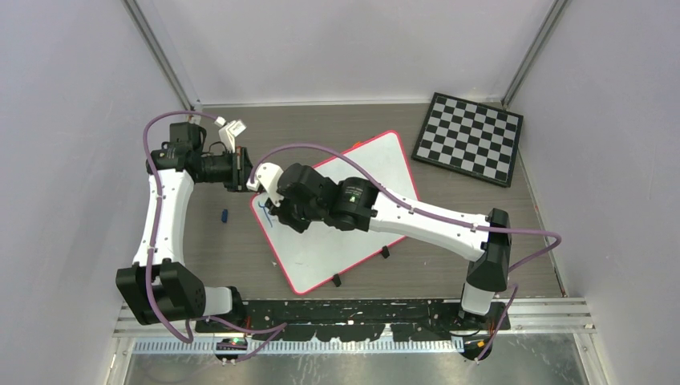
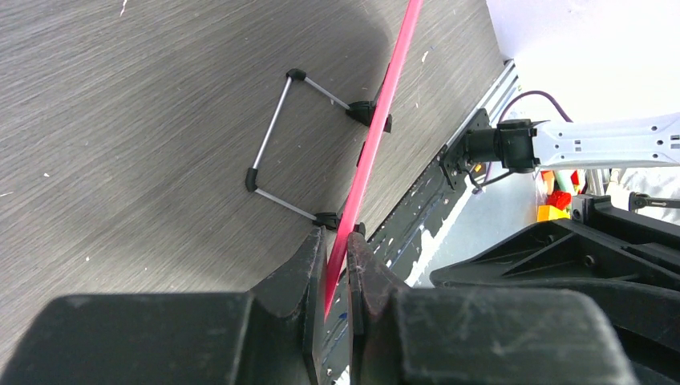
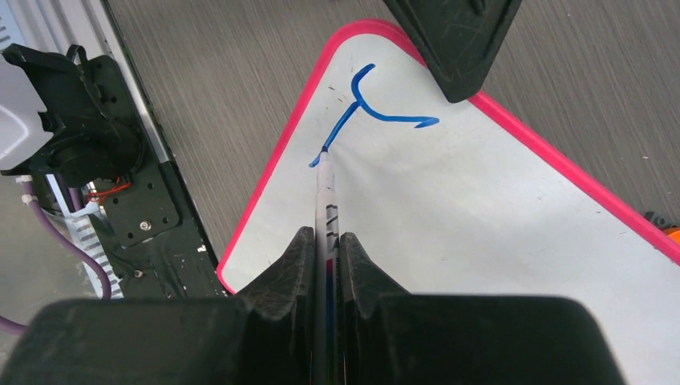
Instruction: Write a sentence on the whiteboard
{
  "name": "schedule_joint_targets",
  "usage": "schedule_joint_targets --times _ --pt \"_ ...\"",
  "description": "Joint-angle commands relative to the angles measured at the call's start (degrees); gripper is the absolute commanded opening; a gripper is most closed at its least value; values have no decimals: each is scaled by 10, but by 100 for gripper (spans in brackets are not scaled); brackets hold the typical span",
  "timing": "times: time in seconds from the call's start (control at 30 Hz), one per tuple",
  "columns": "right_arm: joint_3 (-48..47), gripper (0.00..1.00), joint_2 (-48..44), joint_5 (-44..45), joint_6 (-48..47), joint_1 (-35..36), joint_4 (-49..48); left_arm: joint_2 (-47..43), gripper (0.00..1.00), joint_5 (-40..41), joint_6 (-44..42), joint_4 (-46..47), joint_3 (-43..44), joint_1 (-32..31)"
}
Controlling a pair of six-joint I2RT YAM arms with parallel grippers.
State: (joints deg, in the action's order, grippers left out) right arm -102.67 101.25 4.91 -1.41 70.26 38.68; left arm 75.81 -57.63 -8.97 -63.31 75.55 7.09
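— Right end effector is clamped on the marker, its tip at the first blue strokes of the sentence on the whiteboard, mid-tabletop.
— Left end effector is pinched onto the rim; were that hold lost, the board could be shoved and the letters smeared.

The whiteboard, white with rounded corners and a red-pink rim, is pinched at its rim between the jaws of the left gripper. Of the sentence, only a blue forked stroke is drawn near one corner, just ahead of the jaws of the right gripper, at the tip of the marker clamped there.
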Motion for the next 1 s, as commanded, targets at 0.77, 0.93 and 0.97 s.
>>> schedule_joint_targets --times 0.77,0.93,0.97 --pt "38 0 -32 28 -7 -36 -33 -12 0 0 7 2 -3 1" --pt "30 0 -33 23 -4 -36 -34 -13 0 2 7 1 -3 0" --pt "27 0 -33 17 -3 -36 -34 -13 0 2 6 1 -3 1"
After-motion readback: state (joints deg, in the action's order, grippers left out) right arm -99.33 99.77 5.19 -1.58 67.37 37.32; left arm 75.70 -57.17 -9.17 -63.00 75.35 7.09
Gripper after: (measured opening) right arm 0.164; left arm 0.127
